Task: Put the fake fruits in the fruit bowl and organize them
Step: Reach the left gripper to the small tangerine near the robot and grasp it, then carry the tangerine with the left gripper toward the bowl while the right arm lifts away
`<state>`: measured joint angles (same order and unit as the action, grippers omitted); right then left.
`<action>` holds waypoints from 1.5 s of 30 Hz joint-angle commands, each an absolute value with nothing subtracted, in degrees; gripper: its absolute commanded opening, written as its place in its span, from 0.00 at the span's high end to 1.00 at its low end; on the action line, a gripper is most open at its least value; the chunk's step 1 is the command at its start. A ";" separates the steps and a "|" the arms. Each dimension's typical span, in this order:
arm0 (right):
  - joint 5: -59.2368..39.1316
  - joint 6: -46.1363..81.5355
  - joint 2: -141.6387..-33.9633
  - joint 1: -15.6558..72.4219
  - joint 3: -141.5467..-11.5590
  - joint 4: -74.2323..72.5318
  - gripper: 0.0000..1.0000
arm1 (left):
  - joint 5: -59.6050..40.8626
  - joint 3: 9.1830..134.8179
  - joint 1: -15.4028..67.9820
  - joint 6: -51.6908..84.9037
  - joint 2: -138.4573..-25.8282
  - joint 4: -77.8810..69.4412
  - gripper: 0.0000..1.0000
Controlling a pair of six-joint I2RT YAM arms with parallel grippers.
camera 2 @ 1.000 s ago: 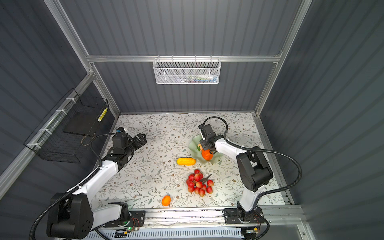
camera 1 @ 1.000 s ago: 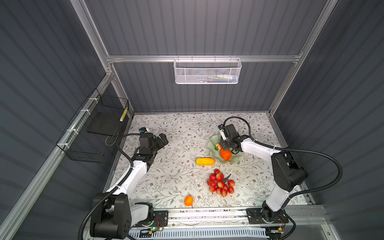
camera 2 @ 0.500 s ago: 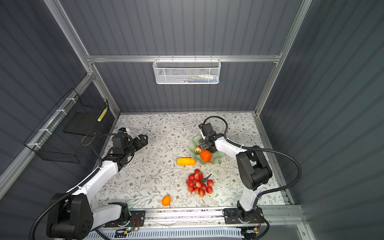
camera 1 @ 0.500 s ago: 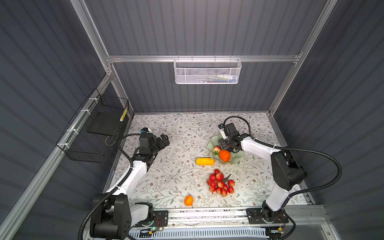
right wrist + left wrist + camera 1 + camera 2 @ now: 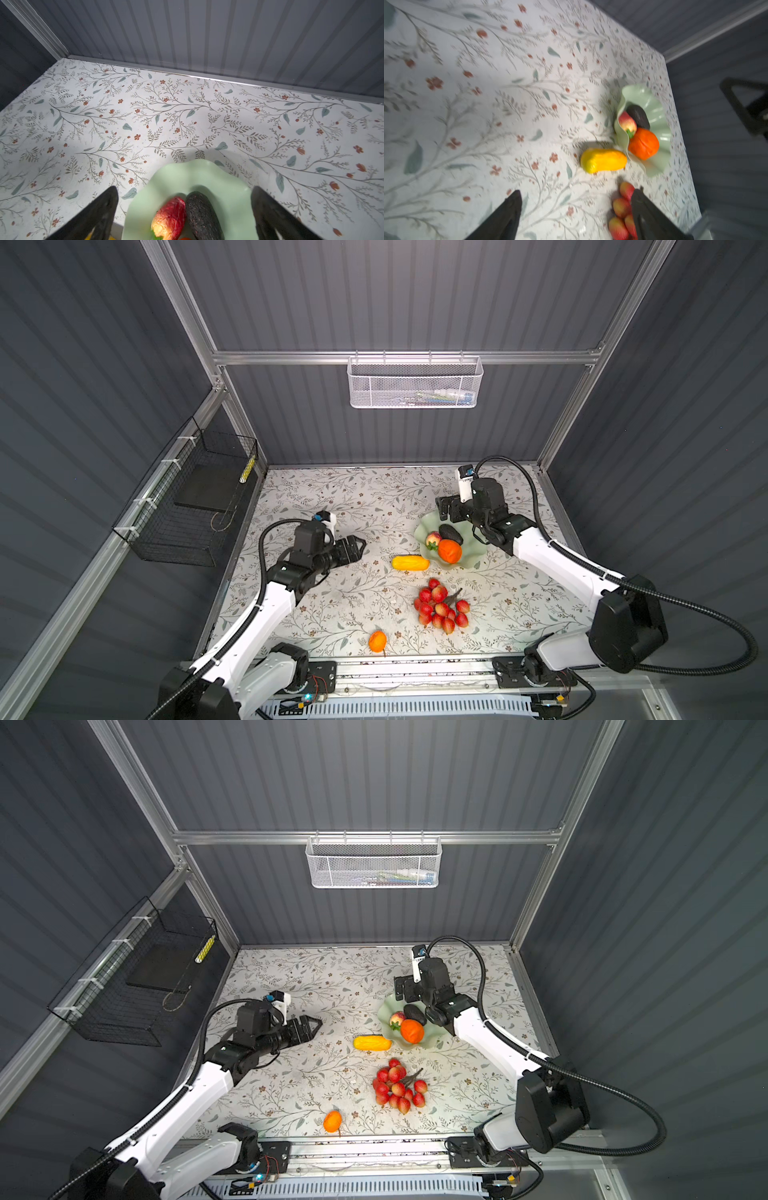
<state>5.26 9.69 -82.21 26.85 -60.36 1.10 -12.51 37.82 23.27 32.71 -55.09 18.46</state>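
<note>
And here we have the floral table [image 5: 340, 497] spread wide, with a black wire basket [image 5: 187, 526] hung on the left wall and a white mesh basket [image 5: 415, 385] on the back wall. Both sit well clear of the action.

We see the left gripper [image 5: 576, 199] hovering over bare table left of the fruit. Its fingers are parted, with nothing between them. The right gripper [image 5: 185, 192] hangs over the far rim of the fruit bowl [image 5: 471, 558], its fingers spread wide and gripping nothing.

The mint-green bowl sits right of centre. On the table nearer us lies the red berry cluster [image 5: 440, 608], outside the bowl. The yellow oblong fruit [image 5: 410, 563] lies on the table just beside the bowl's left rim; we can't tell if they touch.

One orange [image 5: 449, 551] rests inside the bowl, while the other orange [image 5: 377, 641] lies alone near the front edge. The dark avocado [image 5: 451, 534] and the strawberry [image 5: 433, 538] lie side by side in the bowl, behind the orange.
</note>
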 commanded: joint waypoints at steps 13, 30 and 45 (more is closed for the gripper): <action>5.68 16.70 -78.76 26.34 -54.63 -4.10 0.01 | -3.53 34.80 49.71 42.23 -46.56 43.08 0.18; 6.17 16.79 -76.80 25.67 -52.09 -4.20 0.01 | -0.43 34.10 69.08 47.83 -64.44 34.07 0.19; 6.01 17.32 -75.32 24.87 -50.28 -4.93 0.01 | -1.95 33.18 69.08 47.48 -69.13 31.39 0.38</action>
<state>5.63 16.71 -76.14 25.15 -51.05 -3.62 -0.99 33.54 68.71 47.83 -68.07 31.35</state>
